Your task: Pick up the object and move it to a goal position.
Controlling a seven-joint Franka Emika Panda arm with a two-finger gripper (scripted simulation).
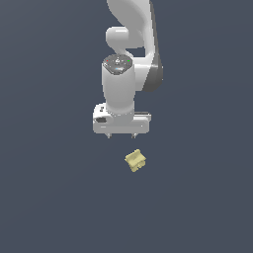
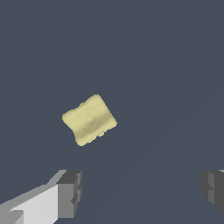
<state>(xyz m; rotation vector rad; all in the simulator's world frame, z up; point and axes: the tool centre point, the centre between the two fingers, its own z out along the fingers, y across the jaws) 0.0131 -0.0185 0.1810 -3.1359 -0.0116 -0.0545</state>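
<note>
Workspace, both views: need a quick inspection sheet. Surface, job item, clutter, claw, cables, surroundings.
Surface: flat, uniform dark grey-blue ground, no markings seen.
Job's thing: small pale yellow lumpy block, lying on the surface, turned at an angle to the claw's fingers in the wrist view.
Clutter: nothing seen.
Claw: white claw open, fingers spread wide, empty; it hangs above the block and apart from it, with the block a little toward the exterior view's right. The block does not lie between the fingers in the wrist view.
Cables: nothing seen.
Surroundings: nothing seen beyond the white arm; no goal marker visible.
</note>
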